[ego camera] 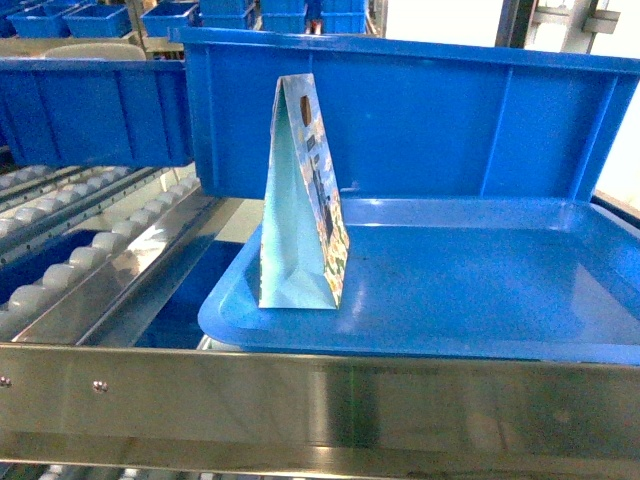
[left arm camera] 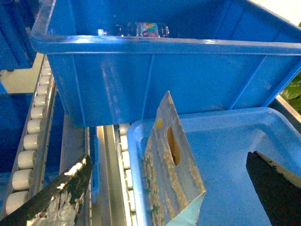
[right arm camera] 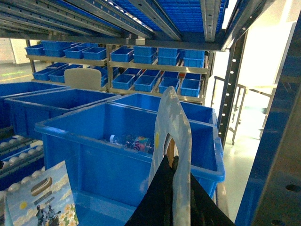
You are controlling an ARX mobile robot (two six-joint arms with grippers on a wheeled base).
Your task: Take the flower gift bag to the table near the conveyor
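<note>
Two grippers matter here, and only one is set up for the bag. It stands upright on its folded base at the near left corner of the blue tray, which rests on the conveyor in front of a deep blue bin. Standing that way, it offers its narrow top edge and handle slot to a grasp from above.

Your left gripper is spread wide, holding nothing. One finger sits out over the rollers and the other over the tray, so the bag's top rises between them without touching either. That wide spread looks chosen to straddle the flat faces; you would judge the pinch just below the slot to be the likely hold. The bag is thin paper and leans slightly, so a push from one finger first could tip it.

Your right gripper is closed tight on a pale, glossy sheet that stands up from its tips; it may be a plastic bag, but you cannot tell. It sits to the right of the gift bag and apart from it, so it plays no part in this grasp.

A bottle lies in the bin behind. The table is not in any view, so the carry has yet to begin.
</note>
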